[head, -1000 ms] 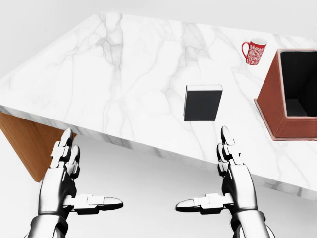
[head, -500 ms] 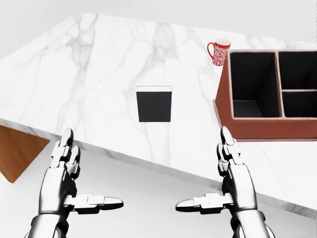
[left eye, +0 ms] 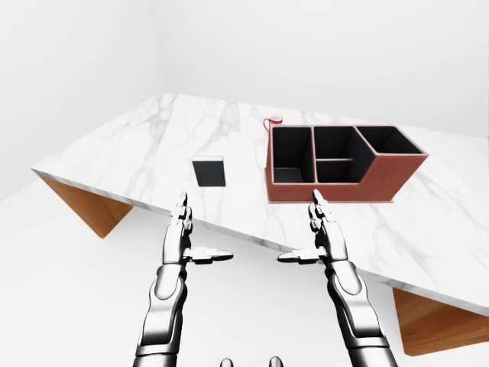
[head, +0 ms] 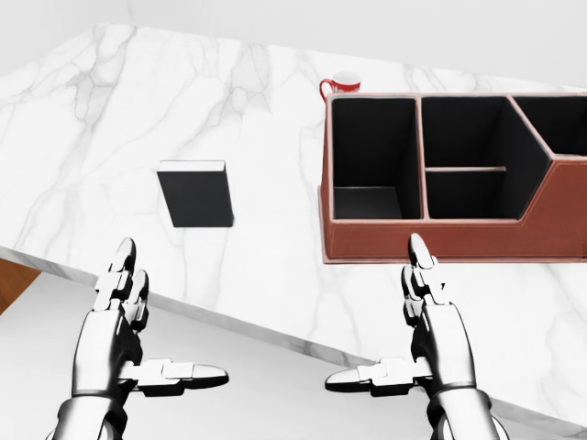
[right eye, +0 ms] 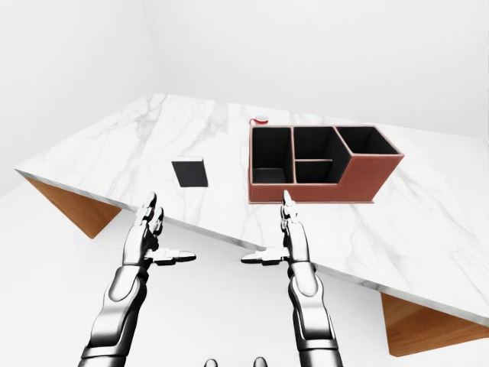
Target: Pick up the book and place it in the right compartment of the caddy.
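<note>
Holding my left robot hand (head: 124, 335) and my right robot hand (head: 417, 335) out ahead of me, I have both spread wide, fingers straight and thumbs pointing inward toward each other, gripping nothing. Both hang at the bench (head: 275, 284), their fingers reaching over its near edge in the head view. Beyond my left robot hand stands the book (head: 195, 192), upright on the marble with its dark cover facing me, well apart from both robot hands and clear of everything else. To its right in the head view sits the caddy (head: 440, 238), a reddish-brown box with dark compartments, and beyond its far left corner stands a red mug (head: 341, 85). The eye views show the caddy's compartments best: a tall one on the left, two smaller ones in the middle, and an angled one on the right (left eye: 390, 140), which I judge to be my target. The book standing upright is my main worry, since my fingers may slide over the cover rather than close around it, pushing it across the smooth marble. Carrying it past the nearer compartments, I could clip the caddy wall and shove the caddy, or drop the book into the wrong slot.
</note>
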Tool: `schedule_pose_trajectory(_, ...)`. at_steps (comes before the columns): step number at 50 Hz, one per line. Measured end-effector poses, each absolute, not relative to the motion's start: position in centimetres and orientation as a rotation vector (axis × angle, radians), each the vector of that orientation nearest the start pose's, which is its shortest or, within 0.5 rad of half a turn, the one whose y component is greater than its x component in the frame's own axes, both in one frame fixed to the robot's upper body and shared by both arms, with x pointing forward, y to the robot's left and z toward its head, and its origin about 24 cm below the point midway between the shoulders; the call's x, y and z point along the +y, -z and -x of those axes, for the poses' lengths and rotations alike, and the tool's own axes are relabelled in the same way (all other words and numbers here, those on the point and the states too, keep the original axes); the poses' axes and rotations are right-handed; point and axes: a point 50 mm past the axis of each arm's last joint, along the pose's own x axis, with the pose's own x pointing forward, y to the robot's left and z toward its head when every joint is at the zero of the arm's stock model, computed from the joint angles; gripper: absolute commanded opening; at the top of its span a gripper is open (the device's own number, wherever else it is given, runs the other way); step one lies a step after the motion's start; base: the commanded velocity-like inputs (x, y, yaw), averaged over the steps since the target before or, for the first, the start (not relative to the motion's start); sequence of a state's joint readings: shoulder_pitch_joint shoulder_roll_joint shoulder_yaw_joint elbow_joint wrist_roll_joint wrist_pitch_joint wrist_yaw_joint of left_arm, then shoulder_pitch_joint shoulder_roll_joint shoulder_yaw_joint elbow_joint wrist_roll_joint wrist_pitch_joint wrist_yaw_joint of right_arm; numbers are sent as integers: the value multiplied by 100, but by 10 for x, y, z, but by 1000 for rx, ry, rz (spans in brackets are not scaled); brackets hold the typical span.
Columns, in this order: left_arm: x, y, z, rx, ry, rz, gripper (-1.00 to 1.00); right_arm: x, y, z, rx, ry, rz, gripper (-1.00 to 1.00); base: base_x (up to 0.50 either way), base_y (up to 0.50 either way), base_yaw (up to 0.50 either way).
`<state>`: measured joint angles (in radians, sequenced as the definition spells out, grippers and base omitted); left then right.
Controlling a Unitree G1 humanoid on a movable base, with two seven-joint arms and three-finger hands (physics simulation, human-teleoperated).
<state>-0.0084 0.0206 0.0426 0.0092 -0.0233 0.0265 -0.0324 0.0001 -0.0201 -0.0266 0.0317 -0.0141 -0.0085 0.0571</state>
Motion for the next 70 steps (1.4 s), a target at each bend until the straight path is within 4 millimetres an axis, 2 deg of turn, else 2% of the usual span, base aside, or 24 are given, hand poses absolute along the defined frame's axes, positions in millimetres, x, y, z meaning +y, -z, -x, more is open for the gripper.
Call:
schedule_pose_trajectory(25,160,-39,-255,27,-5,5,100,-157,-34,-253,26,-28,36,100,16,-42,0)
schedule_pose_trajectory(42,161,-40,-255,27,-6,3,100,-156,-35,-253,20,-33,42,100,0,0,0)
schedule_pose_trajectory(70,162,-39,-256,31,-11,3,100,-155,-35,-253,17,-36,49,100,15,11,0)
